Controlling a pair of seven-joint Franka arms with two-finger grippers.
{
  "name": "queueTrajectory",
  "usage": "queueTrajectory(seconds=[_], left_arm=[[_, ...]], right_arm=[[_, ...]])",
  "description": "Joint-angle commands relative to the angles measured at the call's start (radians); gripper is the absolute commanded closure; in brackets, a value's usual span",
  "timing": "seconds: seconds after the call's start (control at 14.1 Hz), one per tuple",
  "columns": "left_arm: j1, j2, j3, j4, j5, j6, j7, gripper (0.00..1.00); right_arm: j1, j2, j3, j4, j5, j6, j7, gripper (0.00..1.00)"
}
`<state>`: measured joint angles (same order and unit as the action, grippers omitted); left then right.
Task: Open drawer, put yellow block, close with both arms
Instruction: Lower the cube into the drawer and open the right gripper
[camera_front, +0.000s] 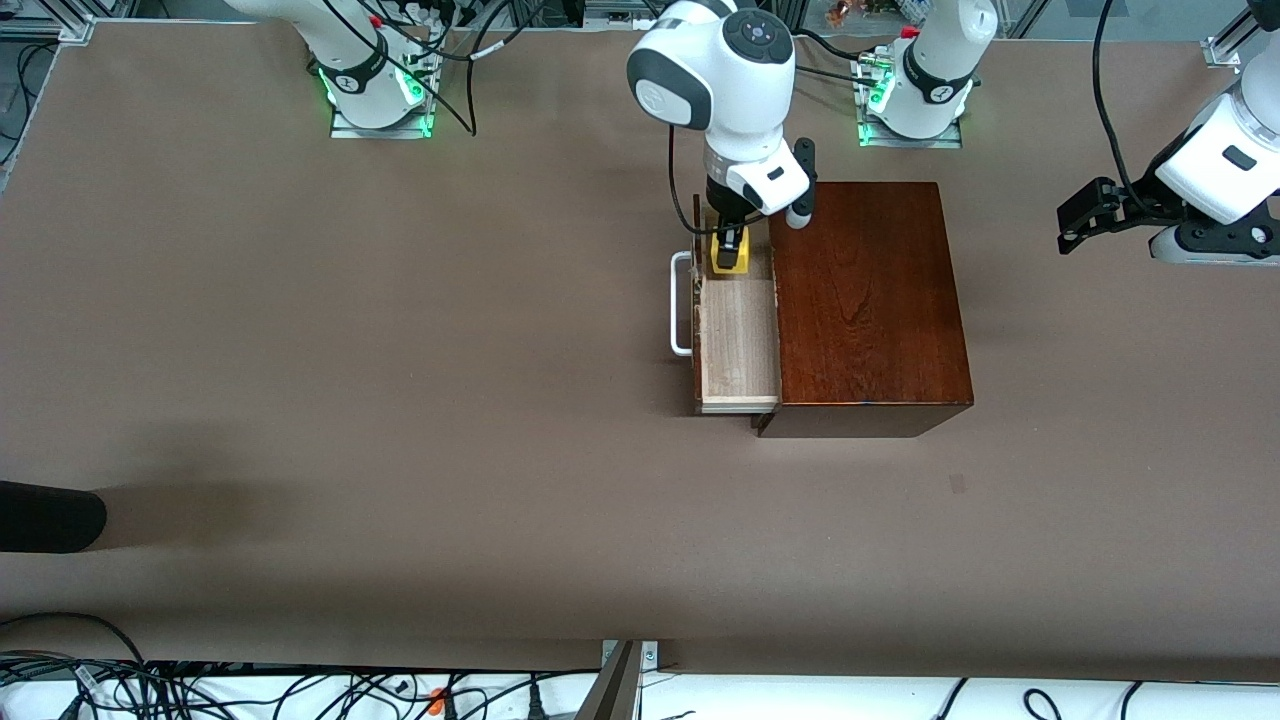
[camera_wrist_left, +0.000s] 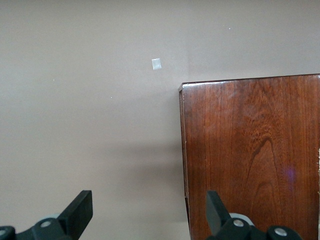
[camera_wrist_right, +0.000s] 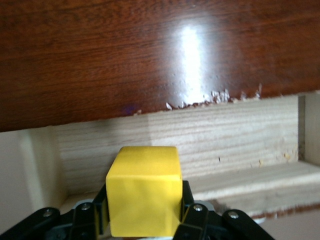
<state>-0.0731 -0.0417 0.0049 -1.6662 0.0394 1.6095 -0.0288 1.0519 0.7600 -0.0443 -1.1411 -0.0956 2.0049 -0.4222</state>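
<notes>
The drawer (camera_front: 738, 340) is pulled out of the reddish-brown wooden box (camera_front: 868, 300) toward the right arm's end of the table, with its white handle (camera_front: 681, 305) outermost. My right gripper (camera_front: 729, 258) is shut on the yellow block (camera_front: 729, 262) and holds it in the drawer's end farther from the front camera. In the right wrist view the block (camera_wrist_right: 145, 195) sits between the fingers (camera_wrist_right: 187, 210), in front of the pale tray wall (camera_wrist_right: 210, 140) and the box (camera_wrist_right: 125, 55). My left gripper (camera_front: 1075, 225) is open and empty in the air beside the box (camera_wrist_left: 250, 150), toward the left arm's end.
A small pale mark (camera_front: 957, 484) lies on the brown table, nearer the front camera than the box; it also shows in the left wrist view (camera_wrist_left: 156, 64). A black object (camera_front: 50, 517) juts in at the right arm's end. Cables run along the front edge.
</notes>
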Motion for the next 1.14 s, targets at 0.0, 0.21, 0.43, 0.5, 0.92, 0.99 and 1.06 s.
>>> queueTrajectory(seconds=[0.0, 0.21, 0.43, 0.5, 0.92, 0.99, 1.06], left_arm=[[-0.002, 0.017, -0.003, 0.034, -0.019, -0.013, 0.021, 0.0], [-0.002, 0.017, -0.006, 0.034, -0.019, -0.013, 0.021, 0.0], [-0.002, 0.016, -0.009, 0.036, -0.019, -0.013, 0.018, 0.0], [-0.002, 0.016, -0.011, 0.036, -0.019, -0.013, 0.017, 0.0], [-0.002, 0.016, -0.011, 0.036, -0.019, -0.016, 0.012, 0.0], [-0.002, 0.016, -0.011, 0.036, -0.019, -0.016, 0.01, 0.0], [-0.002, 0.017, -0.011, 0.036, -0.021, -0.016, 0.01, 0.0]], right_arm=[[0.003, 0.05, -0.005, 0.041, -0.024, 0.014, -0.046, 0.83], [0.003, 0.056, -0.003, 0.034, -0.05, 0.006, -0.059, 0.83], [0.002, 0.077, -0.005, 0.034, -0.052, 0.011, -0.076, 0.83], [0.002, 0.081, -0.005, 0.034, -0.052, 0.012, -0.087, 0.84], [-0.006, 0.087, -0.006, 0.037, -0.049, 0.011, -0.084, 0.0], [-0.006, 0.081, -0.006, 0.038, -0.046, 0.005, -0.075, 0.0], [-0.004, 0.076, -0.006, 0.041, -0.043, 0.003, -0.057, 0.0]])
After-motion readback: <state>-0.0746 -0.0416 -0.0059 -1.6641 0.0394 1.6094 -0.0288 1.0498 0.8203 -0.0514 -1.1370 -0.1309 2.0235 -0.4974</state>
